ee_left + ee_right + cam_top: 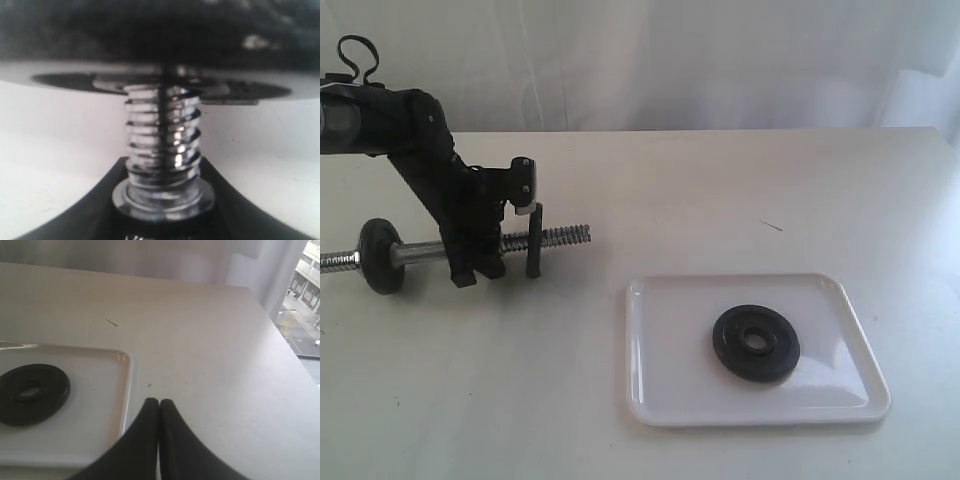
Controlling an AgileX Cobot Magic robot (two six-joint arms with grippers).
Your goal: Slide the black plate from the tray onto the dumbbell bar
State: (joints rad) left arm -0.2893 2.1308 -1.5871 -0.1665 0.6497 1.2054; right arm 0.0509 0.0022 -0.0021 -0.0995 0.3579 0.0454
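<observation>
The tray (650, 400) at lower right holds the black plate (732, 348), lying flat. At middle left the left gripper (478, 270) clamps the dumbbell bar (565, 237); its screw end points right, toward the tray. The right gripper (159, 407), pinched shut and empty, is nearer the plate.

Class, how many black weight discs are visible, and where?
3: the black plate in the tray; a second disc on the dumbbell bar, left of the left gripper in the exterior view; a third disc edge-on right of it. More may be hidden.

The dumbbell bar (420, 254) runs off the exterior view's left edge, its middle hidden behind the left fingers (463, 268).
</observation>
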